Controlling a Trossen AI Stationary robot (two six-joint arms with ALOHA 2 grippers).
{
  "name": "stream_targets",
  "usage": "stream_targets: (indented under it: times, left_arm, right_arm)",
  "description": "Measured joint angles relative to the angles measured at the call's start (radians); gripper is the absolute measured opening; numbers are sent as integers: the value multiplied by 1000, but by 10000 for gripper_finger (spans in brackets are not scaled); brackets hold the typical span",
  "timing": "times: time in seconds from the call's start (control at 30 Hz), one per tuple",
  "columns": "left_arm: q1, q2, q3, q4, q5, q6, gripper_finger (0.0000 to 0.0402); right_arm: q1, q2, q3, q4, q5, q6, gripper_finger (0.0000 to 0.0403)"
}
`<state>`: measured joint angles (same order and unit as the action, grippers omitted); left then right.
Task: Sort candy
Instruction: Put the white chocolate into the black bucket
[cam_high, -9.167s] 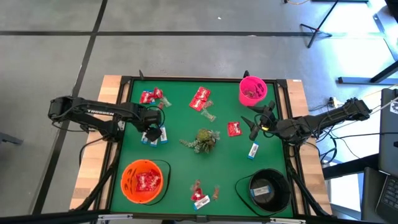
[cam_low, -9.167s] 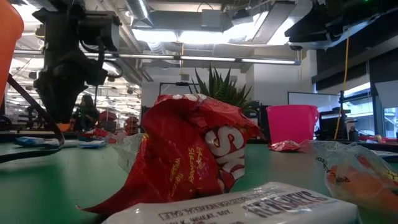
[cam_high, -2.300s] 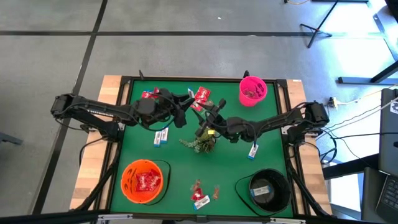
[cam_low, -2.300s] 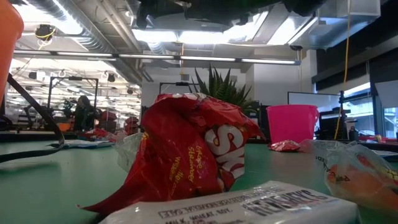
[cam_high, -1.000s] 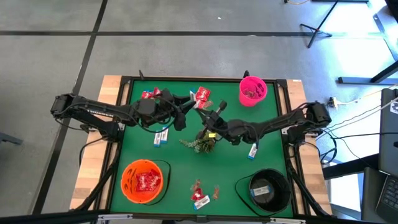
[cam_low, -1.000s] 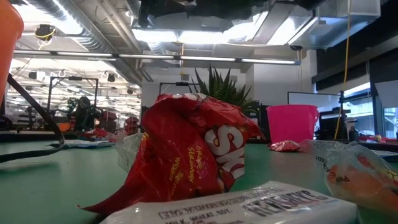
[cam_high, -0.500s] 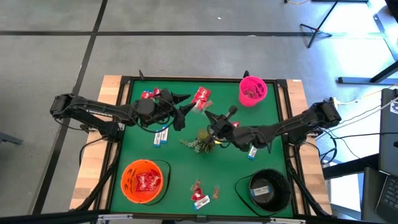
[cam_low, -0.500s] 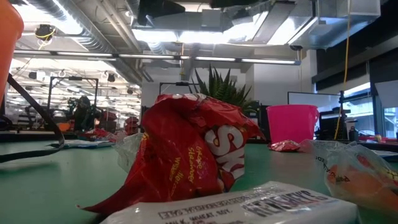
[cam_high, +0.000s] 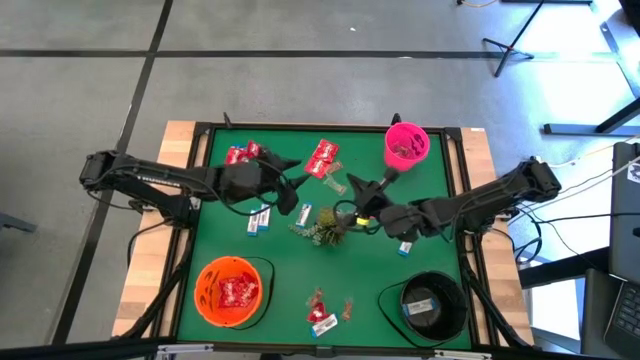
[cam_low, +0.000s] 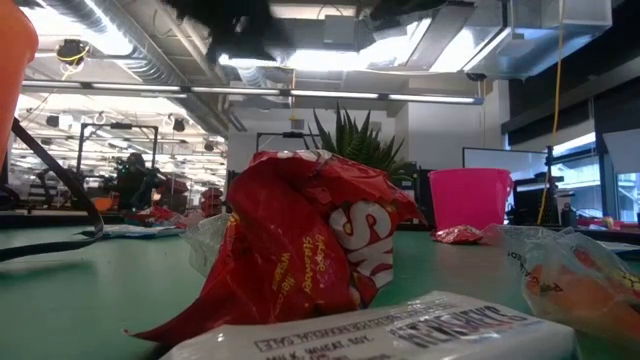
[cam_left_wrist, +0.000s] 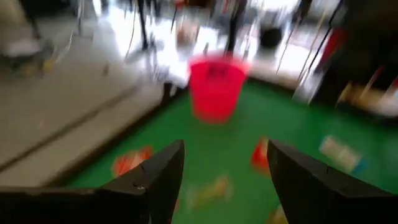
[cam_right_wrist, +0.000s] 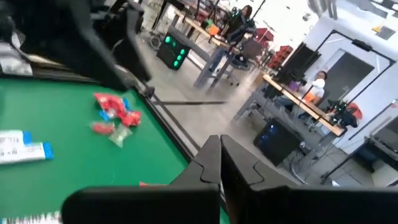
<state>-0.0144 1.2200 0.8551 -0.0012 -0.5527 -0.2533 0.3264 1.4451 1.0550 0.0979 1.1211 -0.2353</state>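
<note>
Candy lies scattered on the green mat: red packets (cam_high: 243, 154) at the back left, more red ones (cam_high: 322, 158) at the back middle, white-and-blue packets (cam_high: 258, 220), and a small heap (cam_high: 322, 314) at the front. My left gripper (cam_high: 292, 186) hovers open left of the middle, with a white-and-blue packet (cam_high: 303, 215) just beside its fingers. Nothing sits between its fingers in the left wrist view (cam_left_wrist: 227, 168). My right gripper (cam_high: 360, 192) is shut and empty, right of the green sprig (cam_high: 327, 226); its fingers (cam_right_wrist: 214, 155) are pressed together.
An orange bowl (cam_high: 205, 300) at the front left holds red packets. A black bowl (cam_high: 455, 310) at the front right holds a white-and-blue packet. A pink bucket (cam_high: 390, 155) stands at the back right. One white-and-blue packet (cam_high: 405, 246) lies under the right arm.
My left gripper's fingers have closed a little. The right arm has moved in toward the middle. A white-and-blue packet now shows on the mat beside the left fingers.
</note>
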Motion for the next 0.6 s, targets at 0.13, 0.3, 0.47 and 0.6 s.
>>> stream_targets:
  times: [0.13,0.3,0.47,0.6]
  left_arm:
    - [44,41,-1,-158,117,-131,220]
    - [79,172,0,-145,259,-243,220]
    - [84,310,0,-149,295,-314,220]
    - [84,375,0,-149,305,-367,220]
  right_arm:
    - [0,-26,0,-67,-4,25,1]
    - [0,-67,0,-119,-6,72,16]
    - [0,-106,0,-183,-17,125,69]
    - [0,-128,0,-277,-29,210,131]
